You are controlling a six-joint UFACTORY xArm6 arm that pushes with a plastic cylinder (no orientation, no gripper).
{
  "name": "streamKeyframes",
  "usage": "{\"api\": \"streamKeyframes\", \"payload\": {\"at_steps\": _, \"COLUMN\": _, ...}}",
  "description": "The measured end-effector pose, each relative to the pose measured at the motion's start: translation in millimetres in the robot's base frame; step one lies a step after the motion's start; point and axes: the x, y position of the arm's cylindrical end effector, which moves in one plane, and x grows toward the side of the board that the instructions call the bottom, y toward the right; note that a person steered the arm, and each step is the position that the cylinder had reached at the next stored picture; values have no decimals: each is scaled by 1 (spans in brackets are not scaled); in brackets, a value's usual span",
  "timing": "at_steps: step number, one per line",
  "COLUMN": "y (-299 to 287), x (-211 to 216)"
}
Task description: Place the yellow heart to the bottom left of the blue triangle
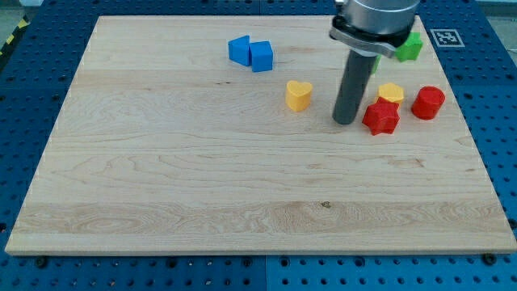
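The yellow heart (299,94) lies on the wooden board (202,178) right of centre in the upper half. The blue triangle (238,50) sits near the view's top, up and left of the heart, touching a blue cube (262,56) on its right. My tip (346,122) rests on the board to the right of the yellow heart, a short gap away, and just left of a red star-shaped block (381,118).
A yellow block (391,93) sits behind the red star. A red cylinder-like block (428,103) lies at the right. A green block (409,47) lies at the top right, partly behind the arm. The board's right edge is close.
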Motion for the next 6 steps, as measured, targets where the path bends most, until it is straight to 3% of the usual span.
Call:
{"api": "streamKeyframes", "payload": {"at_steps": 2, "y": -86, "x": -41}}
{"api": "streamKeyframes", "payload": {"at_steps": 3, "y": -86, "x": -43}}
{"api": "streamKeyframes", "payload": {"at_steps": 5, "y": -14, "x": -43}}
{"api": "streamKeyframes", "payload": {"at_steps": 6, "y": -13, "x": -57}}
